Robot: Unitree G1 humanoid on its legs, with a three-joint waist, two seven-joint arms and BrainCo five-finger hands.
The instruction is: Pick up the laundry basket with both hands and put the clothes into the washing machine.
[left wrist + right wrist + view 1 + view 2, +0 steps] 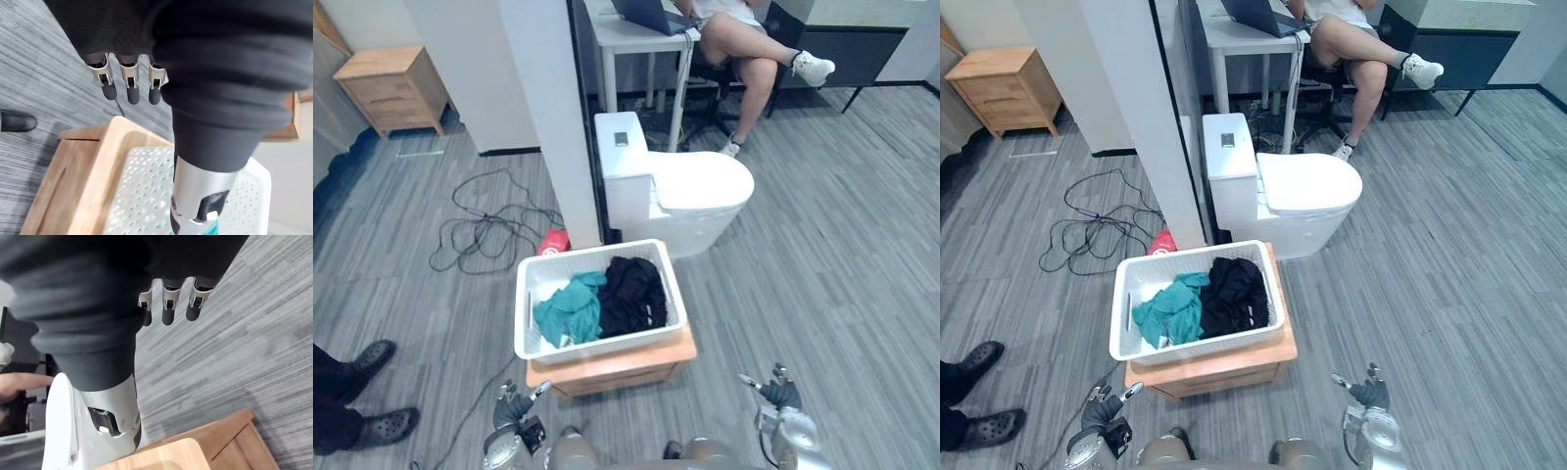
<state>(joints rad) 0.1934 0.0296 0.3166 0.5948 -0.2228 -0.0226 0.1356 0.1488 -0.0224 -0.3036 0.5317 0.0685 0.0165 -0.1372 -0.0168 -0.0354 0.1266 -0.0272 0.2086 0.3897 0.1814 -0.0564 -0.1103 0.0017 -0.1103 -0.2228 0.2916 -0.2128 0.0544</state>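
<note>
White perforated plastic laundry basket (528, 315) on low wooden stand (617, 367); left hand (512, 409), right hand (781, 397) fingers relaxed, empty

Perforated plastic basket (533, 294); wooden stand (626, 364); cloth clothes (631, 294).

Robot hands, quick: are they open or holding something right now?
Left hand: open, holding nothing.
Right hand: open, holding nothing.

A white toilet (695, 191) (lid down) stands beside a pillar (548, 108). Behind it, a person (744, 39) sits at a table (619, 35).
</note>
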